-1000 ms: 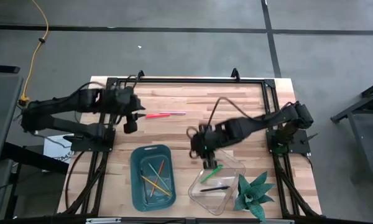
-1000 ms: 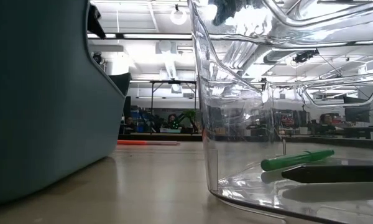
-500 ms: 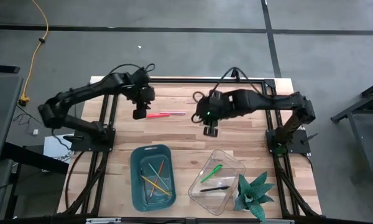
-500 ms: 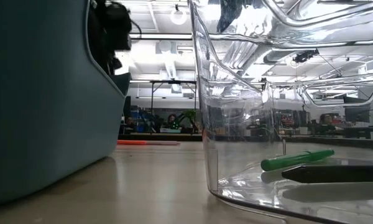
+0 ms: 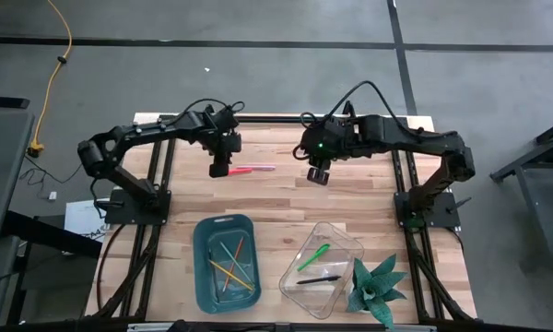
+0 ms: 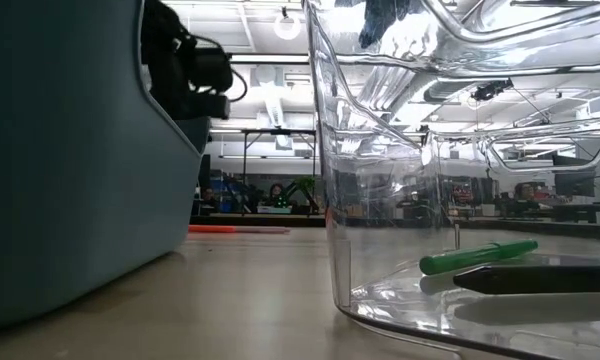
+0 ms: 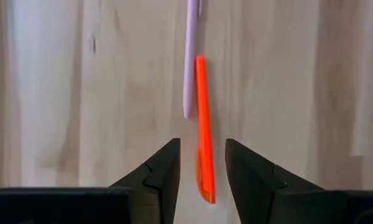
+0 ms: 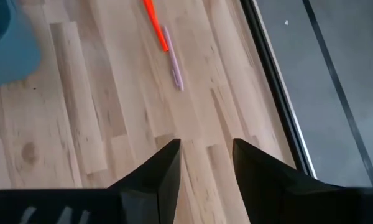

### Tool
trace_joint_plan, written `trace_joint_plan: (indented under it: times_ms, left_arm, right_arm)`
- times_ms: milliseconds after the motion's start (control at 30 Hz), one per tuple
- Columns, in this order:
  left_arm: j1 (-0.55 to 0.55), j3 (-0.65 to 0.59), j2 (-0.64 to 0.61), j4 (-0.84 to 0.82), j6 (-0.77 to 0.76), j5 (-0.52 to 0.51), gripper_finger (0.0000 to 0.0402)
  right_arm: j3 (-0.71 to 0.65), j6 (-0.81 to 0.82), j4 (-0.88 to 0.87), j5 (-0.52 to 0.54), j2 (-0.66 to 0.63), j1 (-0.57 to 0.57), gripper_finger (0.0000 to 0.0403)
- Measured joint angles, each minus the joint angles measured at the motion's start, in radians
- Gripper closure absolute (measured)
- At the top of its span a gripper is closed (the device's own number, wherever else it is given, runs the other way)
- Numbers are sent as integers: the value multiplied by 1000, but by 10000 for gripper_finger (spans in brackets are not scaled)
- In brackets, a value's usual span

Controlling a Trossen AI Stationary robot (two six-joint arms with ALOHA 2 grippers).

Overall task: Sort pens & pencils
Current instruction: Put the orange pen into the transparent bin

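- Sorting is looking mostly done. Several thin pencils (image 5: 229, 263) in yellow, orange and greenish tones are lying in the teal bin (image 5: 203, 277) at the bench's (image 5: 276, 198) near side.
- The clear tub (image 5: 346, 242) beside it is holding the green pen (image 5: 314, 255) and the black pen (image 5: 317, 278); the low view is showing both lying on its floor.
- Two items are waiting loose on the far part of the bench: the red-orange pen (image 5: 234, 171) and a pale lilac stick (image 5: 262, 168), lying end to end and slightly overlapping.
- The left tool (image 5: 218, 169) is hovering right over the red-orange pen's end, fingers parted and empty; in its wrist view the pen's tip is sitting between them. Judgement: it is lining up for a pick.
- The right tool (image 5: 317, 174) is hanging released and empty above bare bench, near the lilac stick.
- Remaining, as I read it: move the red-orange pen to the clear tub and bin the lilac stick; which kind it is, I cannot tell.
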Motion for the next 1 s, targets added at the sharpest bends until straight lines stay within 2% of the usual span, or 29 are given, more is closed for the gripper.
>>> trace_joint_plan:
  times_ms: [200, 400, 767, 1000]
  left_arm:
    - [2, -152, -1, 77, -36, -9, 289]
    - [2, -232, -2, 143, -80, -50, 289]
    - [2, -279, -3, 253, -125, -93, 289]
    - [2, -279, 15, 262, -125, -47, 289]
  right_arm:
    - [0, -20, 1, 0, -2, -5, 266]
    - [0, -28, 1, 0, -2, -5, 266]
    - [0, -43, 2, 0, -1, -6, 266]
    - [0, -42, 2, 0, -1, -6, 266]
